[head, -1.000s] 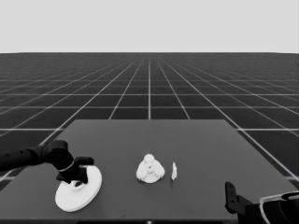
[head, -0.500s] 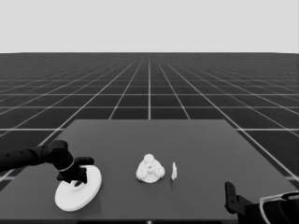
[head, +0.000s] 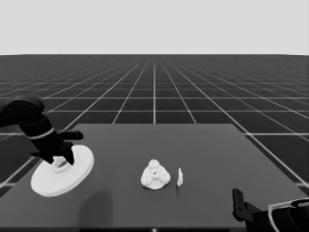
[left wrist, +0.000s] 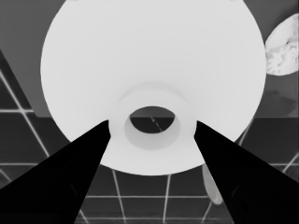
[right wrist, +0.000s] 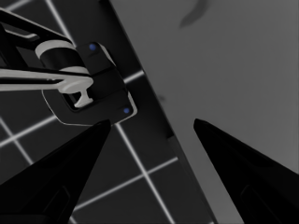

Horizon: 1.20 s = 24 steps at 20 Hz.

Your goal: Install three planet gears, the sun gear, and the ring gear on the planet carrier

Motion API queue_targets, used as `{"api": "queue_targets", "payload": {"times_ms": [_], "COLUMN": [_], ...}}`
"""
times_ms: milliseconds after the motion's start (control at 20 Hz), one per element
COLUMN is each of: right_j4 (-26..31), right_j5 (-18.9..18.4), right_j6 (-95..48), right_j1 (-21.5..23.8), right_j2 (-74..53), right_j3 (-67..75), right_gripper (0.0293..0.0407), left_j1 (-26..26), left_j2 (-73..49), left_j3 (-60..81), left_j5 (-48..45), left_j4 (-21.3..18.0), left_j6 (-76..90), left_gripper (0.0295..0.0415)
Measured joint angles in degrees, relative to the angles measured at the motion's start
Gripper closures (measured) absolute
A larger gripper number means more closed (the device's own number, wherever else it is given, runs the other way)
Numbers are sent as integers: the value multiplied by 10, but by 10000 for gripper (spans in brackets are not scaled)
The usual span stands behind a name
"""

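Observation:
The ring gear, the larger round part, hangs tilted above the table's left end and casts a shadow on the table. My left gripper is shut on its raised central hub, one finger on each side, as the left wrist view shows. The planet carrier, the smaller round part, lies at the table's middle with small toothed planet gears heaped on it; it also shows past the ring gear's rim as the carrier. My right gripper waits open at the lower right corner.
A thin white piece lies just right of the smaller round part. The right arm sits past the table's front right corner. Dark machinery with blue lights hangs beside the table edge.
The left arm has risen and drawn back toward the left, lifting the larger round part off the table. The right arm and the middle parts have not moved.

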Motion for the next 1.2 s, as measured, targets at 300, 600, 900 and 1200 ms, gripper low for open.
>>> {"api": "queue_targets", "payload": {"times_ms": [300, 600, 900, 1200], "right_j4": [0, 0, 0, 0], "right_j5": [0, 0, 0, 0], "right_j6": [0, 0, 0, 0], "right_j1": [0, 0, 0, 0], "right_j2": [0, 0, 0, 0], "right_j3": [0, 0, 0, 0], "right_gripper": [315, 315, 315, 315], "left_j1": [36, 101, 212, 224], "left_j2": [536, 589, 603, 603], "left_j3": [-278, -363, -415, -418], "left_j5": [-34, -42, -65, -66], "left_j4": [23, 100, 199, 202], "left_j6": [-264, -224, -191, -180], "left_gripper": [363, 363, 363, 363]}}
